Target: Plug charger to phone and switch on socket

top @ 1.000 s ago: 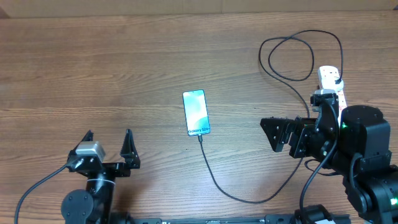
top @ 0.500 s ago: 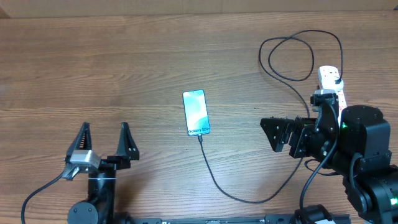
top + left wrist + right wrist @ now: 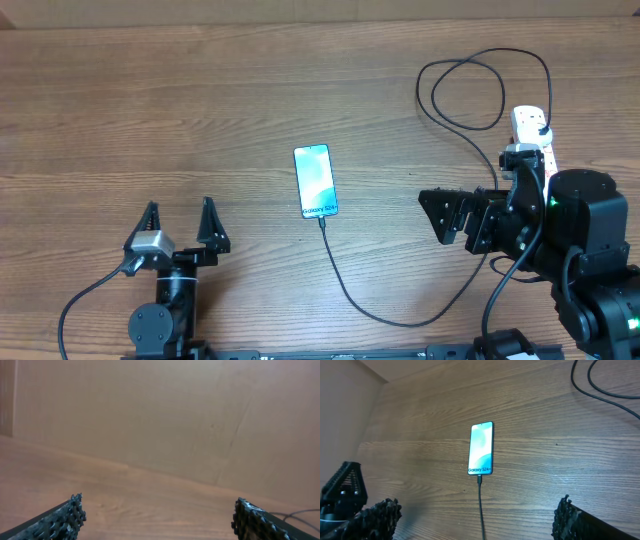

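Observation:
The phone (image 3: 315, 181) lies screen up in the middle of the table, also in the right wrist view (image 3: 481, 448). The black charger cable (image 3: 352, 291) meets its lower edge, curves right, loops at the back and reaches the white socket (image 3: 530, 122), which the right arm partly hides. My left gripper (image 3: 178, 225) is open and empty, near the front edge, left of the phone. Its wrist view (image 3: 160, 522) shows mostly the wall behind the table. My right gripper (image 3: 455, 218) is open and empty, right of the phone; in its wrist view (image 3: 475, 520) the cable runs between the fingers.
A brown cardboard wall (image 3: 160, 415) stands behind the wooden table (image 3: 150, 110). The cable's loop (image 3: 470, 90) lies at the back right. The right arm's black body (image 3: 580, 240) covers the front right corner.
My left gripper has shifted and turned a little, ending slightly farther right and back, still open. The right arm, phone and cable have not moved.

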Controlling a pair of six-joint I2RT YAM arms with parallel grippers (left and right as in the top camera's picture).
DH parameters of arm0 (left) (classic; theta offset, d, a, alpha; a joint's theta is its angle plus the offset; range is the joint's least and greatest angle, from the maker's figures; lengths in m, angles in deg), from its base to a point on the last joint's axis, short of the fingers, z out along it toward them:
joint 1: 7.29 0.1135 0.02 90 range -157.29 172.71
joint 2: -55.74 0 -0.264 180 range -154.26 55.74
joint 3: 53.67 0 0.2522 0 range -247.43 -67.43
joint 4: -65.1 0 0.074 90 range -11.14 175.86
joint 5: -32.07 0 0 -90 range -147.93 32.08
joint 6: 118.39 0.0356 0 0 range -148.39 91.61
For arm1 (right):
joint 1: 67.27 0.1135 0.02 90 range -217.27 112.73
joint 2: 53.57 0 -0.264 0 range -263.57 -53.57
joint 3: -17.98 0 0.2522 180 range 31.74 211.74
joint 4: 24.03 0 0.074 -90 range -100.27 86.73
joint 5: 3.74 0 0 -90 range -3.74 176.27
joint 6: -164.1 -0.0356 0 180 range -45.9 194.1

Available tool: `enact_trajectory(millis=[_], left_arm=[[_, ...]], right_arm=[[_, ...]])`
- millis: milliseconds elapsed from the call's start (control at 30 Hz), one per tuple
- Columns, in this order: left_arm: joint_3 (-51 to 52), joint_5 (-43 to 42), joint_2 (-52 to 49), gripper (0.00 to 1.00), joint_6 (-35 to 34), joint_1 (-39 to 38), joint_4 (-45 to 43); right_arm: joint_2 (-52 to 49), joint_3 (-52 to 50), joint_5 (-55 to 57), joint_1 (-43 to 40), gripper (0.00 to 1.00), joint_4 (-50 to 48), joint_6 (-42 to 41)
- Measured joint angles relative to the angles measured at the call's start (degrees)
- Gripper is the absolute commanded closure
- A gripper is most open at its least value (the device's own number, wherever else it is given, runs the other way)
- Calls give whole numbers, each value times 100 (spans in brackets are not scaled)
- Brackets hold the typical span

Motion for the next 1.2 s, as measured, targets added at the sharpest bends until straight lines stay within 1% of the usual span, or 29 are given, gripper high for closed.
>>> enact_trajectory(millis=[133, 300, 1200], left_arm=[[15, 50, 2, 0, 0, 0, 280], [24, 105, 2, 1, 2, 0, 1196], [24, 125, 4, 0, 2, 0, 1191]], right_arm=[[0, 0, 0, 0, 0, 2, 0], [0, 0, 0, 0, 0, 2, 2], [0, 0, -2, 0, 0, 4, 0]])
